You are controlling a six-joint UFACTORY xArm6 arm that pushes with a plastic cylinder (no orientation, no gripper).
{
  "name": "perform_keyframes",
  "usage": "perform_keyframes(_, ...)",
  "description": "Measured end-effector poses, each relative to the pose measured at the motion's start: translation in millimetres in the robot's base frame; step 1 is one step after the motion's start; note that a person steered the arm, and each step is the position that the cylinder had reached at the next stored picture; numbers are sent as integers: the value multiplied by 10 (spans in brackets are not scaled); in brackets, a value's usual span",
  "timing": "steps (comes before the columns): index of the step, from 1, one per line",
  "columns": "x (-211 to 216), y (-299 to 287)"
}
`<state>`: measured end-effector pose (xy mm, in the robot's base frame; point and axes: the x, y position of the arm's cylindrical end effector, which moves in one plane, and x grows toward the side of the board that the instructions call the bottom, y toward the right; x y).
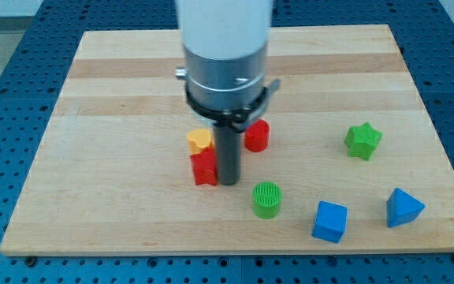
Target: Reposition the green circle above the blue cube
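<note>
Blue cube [329, 221] sits nr view's bottom edge of tabletop [117, 71]; green circle [266, 199] just left of it. My tip [228, 182] touches red block [204, 168]. No pincer on me.

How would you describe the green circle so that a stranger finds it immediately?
Start at the wooden board's bottom edge, near the middle. The green circle stands left of the blue cube, right of my tip. It is the only round, ribbed green block; the green star has points.

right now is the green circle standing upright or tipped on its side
Upright: the green circle shows its round flat face on top, resting on the board. My tip is up-left of it, not touching.
</note>
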<state>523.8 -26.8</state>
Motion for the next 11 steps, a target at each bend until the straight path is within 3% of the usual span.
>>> perform_keyframes(2,-44,-326)
perform_keyframes(3,288,-359)
perform_keyframes(9,552,1011)
perform_keyframes(10,582,884)
perform_keyframes(11,907,836)
